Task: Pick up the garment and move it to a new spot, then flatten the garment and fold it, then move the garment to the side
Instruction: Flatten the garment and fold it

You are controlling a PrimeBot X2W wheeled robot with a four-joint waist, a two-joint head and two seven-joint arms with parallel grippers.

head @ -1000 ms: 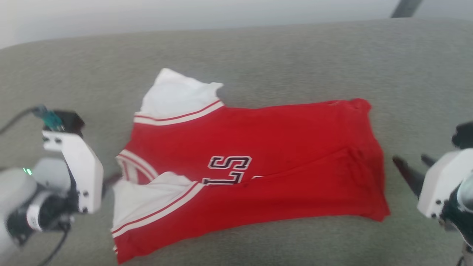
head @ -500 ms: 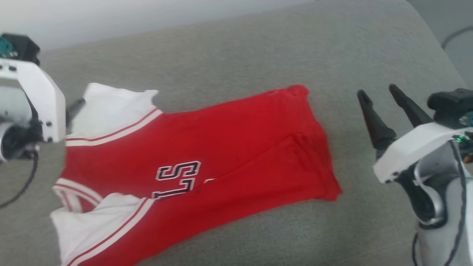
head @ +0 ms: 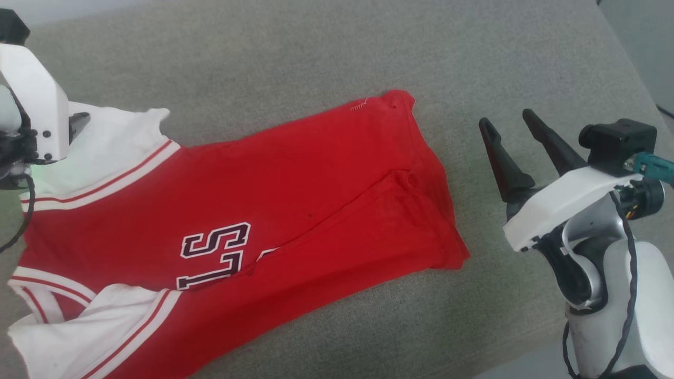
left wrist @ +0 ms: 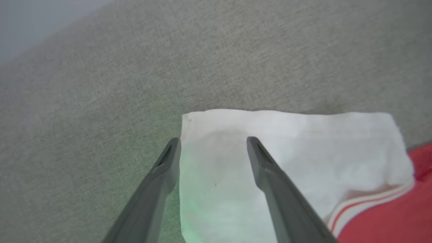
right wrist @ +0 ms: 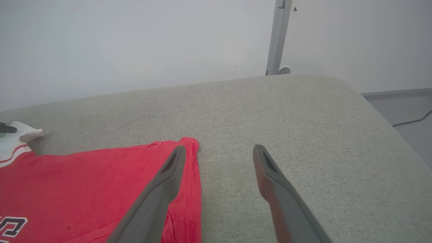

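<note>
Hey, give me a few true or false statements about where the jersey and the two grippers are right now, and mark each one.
1. The garment lies on the gray cushion. True.
2. The right gripper is shut on the garment's hem. False: it is open, off to the side of the garment, holding nothing.
3. The left gripper is open, its fingers at a white sleeve. True.
4. The chest lettering shows in full. False: a red fold covers part of it.
</note>
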